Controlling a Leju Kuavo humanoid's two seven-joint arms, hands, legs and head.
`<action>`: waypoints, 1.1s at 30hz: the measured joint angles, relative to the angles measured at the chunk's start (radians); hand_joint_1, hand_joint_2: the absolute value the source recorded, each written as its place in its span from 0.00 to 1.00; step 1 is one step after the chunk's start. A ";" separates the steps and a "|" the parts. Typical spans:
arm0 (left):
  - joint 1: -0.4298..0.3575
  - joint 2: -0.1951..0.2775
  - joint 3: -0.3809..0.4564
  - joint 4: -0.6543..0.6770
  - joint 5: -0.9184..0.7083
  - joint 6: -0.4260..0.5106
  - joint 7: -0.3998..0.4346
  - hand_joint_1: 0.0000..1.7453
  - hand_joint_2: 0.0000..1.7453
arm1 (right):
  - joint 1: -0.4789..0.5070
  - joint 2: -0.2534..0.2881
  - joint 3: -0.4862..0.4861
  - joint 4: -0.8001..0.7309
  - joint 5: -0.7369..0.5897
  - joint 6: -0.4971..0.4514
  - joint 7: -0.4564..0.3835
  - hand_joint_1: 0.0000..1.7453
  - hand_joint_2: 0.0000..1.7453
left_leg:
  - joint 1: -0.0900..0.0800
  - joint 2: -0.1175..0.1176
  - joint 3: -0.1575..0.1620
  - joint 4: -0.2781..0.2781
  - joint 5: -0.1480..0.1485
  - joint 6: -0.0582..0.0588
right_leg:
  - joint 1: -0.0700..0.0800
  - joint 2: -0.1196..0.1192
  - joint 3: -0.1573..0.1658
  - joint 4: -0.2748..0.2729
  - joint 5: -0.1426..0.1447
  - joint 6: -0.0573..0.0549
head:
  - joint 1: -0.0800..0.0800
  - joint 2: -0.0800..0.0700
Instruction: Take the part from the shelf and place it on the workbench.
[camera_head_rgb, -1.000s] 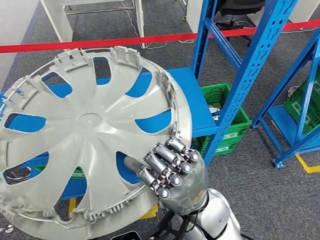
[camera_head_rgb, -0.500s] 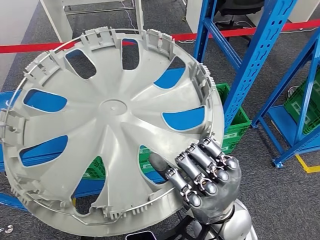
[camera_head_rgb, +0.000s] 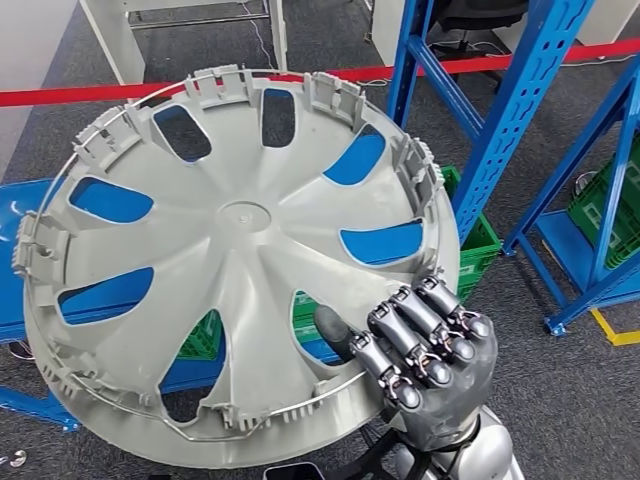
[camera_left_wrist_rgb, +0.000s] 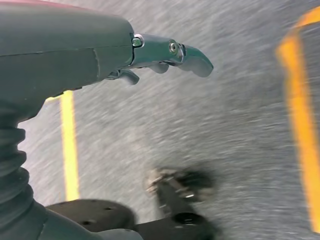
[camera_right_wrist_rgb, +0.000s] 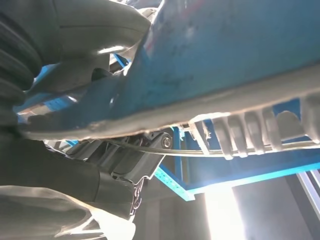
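Matte grey wheel cover (camera_head_rgb: 226, 260) (spoked), right robot hand (camera_head_rgb: 426, 365) gripping rim

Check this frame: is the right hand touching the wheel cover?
Touching. In the head view the right hand grips the wheel cover at its near rim, thumb through a spoke opening and fingers curled over the edge.

Wheel cover (camera_head_rgb: 226, 260) in right robot hand (camera_head_rgb: 434, 365) spans most of foreground. Blue rack posts (camera_head_rgb: 513, 110) close right; green crate (camera_head_rgb: 468, 250) beneath. Grey floor (camera_head_rgb: 558, 400) open far right.
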 joint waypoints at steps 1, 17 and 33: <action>0.005 0.002 0.008 0.000 0.012 -0.015 0.027 0.00 1.00 | 0.002 -0.003 0.001 0.000 0.000 0.001 0.005 1.00 1.00 | 0.000 0.000 0.000 0.000 0.000 0.000 | 0.000 0.000 0.000 0.000 0.000 0.000 | 0.000 0.000; 0.013 0.008 0.036 0.000 0.020 -0.044 0.144 0.00 1.00 | 0.031 -0.022 0.009 0.000 -0.001 0.003 0.064 1.00 1.00 | 0.000 0.000 0.000 0.000 0.000 0.000 | 0.000 0.000 0.000 0.000 0.000 0.000 | 0.000 0.000; 0.010 0.001 -0.014 0.000 -0.060 -0.042 0.190 0.00 1.00 | 0.033 -0.032 0.011 -0.003 -0.004 0.003 0.087 1.00 1.00 | 0.004 0.007 0.002 -0.012 0.015 0.017 | -0.004 -0.002 -0.064 0.127 -0.061 0.017 | 0.001 0.000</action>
